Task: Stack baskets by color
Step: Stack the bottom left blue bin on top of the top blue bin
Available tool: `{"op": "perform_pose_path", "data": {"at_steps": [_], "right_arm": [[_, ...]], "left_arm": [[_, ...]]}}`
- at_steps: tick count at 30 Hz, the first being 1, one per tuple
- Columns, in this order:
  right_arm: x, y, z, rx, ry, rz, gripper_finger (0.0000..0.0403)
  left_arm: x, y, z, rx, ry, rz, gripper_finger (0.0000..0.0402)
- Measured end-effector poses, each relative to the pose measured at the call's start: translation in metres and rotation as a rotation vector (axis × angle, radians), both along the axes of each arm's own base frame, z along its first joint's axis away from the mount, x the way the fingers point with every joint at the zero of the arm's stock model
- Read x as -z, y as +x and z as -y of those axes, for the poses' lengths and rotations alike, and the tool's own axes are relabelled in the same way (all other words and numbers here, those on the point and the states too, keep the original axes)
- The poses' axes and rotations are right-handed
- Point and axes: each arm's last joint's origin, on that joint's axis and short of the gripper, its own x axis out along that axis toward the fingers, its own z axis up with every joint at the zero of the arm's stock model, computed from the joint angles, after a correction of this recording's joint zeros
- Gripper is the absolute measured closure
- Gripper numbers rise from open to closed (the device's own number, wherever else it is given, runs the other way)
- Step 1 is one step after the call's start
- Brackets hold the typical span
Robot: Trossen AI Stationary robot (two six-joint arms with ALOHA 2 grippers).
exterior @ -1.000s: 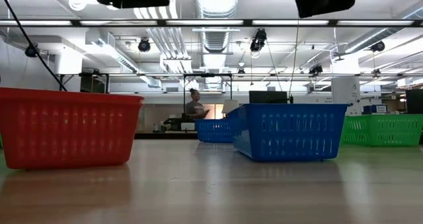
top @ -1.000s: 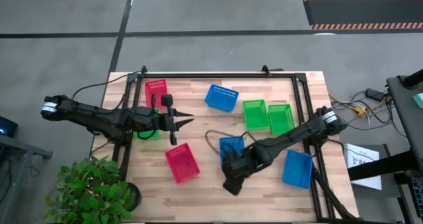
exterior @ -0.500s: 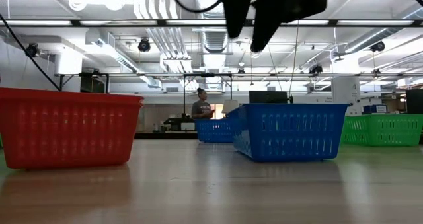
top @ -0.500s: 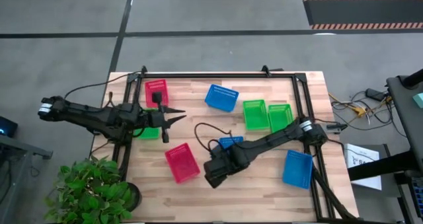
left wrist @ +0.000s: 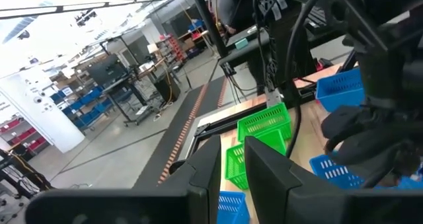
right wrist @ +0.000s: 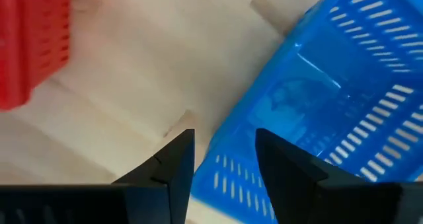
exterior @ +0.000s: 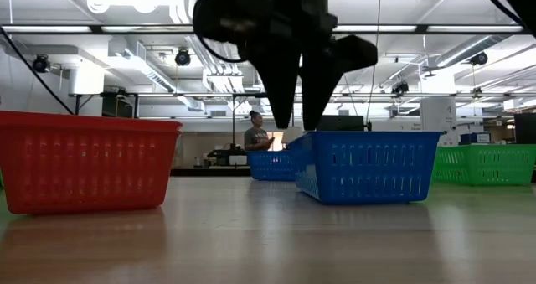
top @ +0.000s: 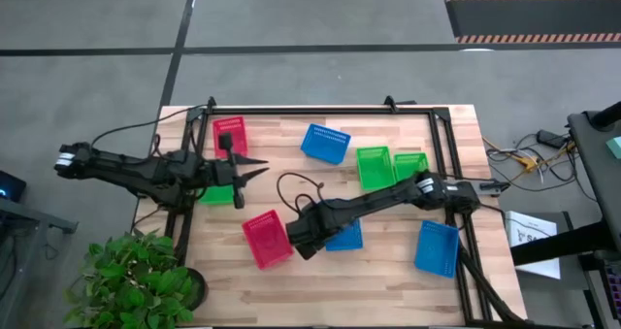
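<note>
My right end effector [right wrist: 221, 168], fingers parted and empty, hangs over the blue basket [right wrist: 317, 118] rim; light, stiff lattice plastic, so I'd pinch that thin wall.

A leafy potted plant [top: 136, 280] stands on the wooden tabletop [top: 388, 276]. Far behind, a person [exterior: 255, 136] stands in the workshop.

Right end effector [top: 303, 240] between two baskets [top: 267, 239] [top: 344, 235]; left arm [top: 146, 171] at table's [top: 378, 280] left edge.
</note>
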Motion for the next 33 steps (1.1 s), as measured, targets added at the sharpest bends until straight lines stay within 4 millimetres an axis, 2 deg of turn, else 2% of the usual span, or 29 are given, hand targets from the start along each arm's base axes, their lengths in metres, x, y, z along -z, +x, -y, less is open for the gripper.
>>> {"op": "perform_pose_path", "data": {"at_steps": [6,10,21,28,33], "right_arm": [[0.018,0.005,0.005,-0.011,-0.018,-0.043,0.0251],[0.023,0.005,0.006,-0.035,-0.052,-0.049,0.0266],[0.021,0.005,0.006,-0.052,-0.086,-0.029,0.0386],[0.015,0.003,0.006,-0.097,-0.089,-0.038,0.0389],[-0.006,-0.004,0.008,-0.204,-0.094,-0.060,0.0390]], "left_arm": [[0.001,0.002,0.000,0.000,0.004,0.000,0.0350],[0.000,0.001,0.000,0.000,0.003,0.003,0.0350],[0.000,0.001,0.000,0.000,0.001,0.005,0.0350],[0.000,0.001,0.000,0.000,0.001,0.004,0.0350],[0.000,0.001,0.000,0.000,0.001,0.004,0.0350]]}}
